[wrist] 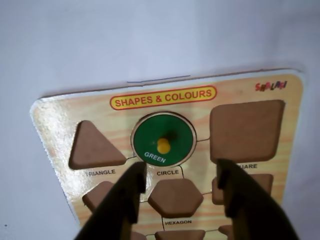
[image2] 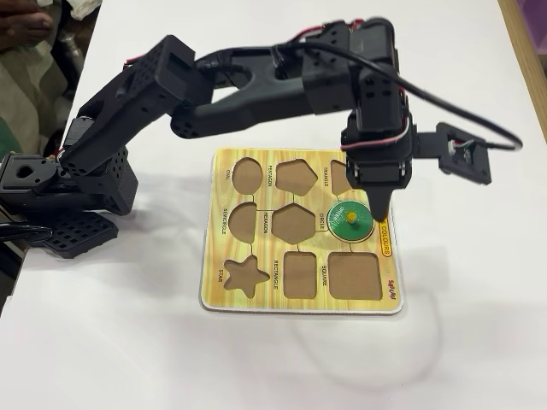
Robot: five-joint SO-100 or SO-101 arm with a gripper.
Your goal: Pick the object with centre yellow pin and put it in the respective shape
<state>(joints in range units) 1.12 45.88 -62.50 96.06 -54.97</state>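
Note:
The object with centre yellow pin, a green disc (wrist: 150,134) marked GREEN, lies flat inside the round cutout labelled CIRCLE (wrist: 167,172) of the yellow shape board (wrist: 230,97). It fills that cutout. In the fixed view the disc (image2: 342,225) sits near the board's (image2: 256,299) right edge. My gripper (wrist: 181,172) is open, its two dark fingers (wrist: 131,192) spread on the near side of the disc with nothing between them. In the fixed view the gripper (image2: 374,205) points down just right of the disc, not touching it.
Empty brown cutouts surround the disc: triangle (wrist: 92,147), square (wrist: 247,130), hexagon (wrist: 175,197), and rectangle. The arm's base (image2: 68,196) stands left of the board. A white tabletop (image2: 461,325) lies around it.

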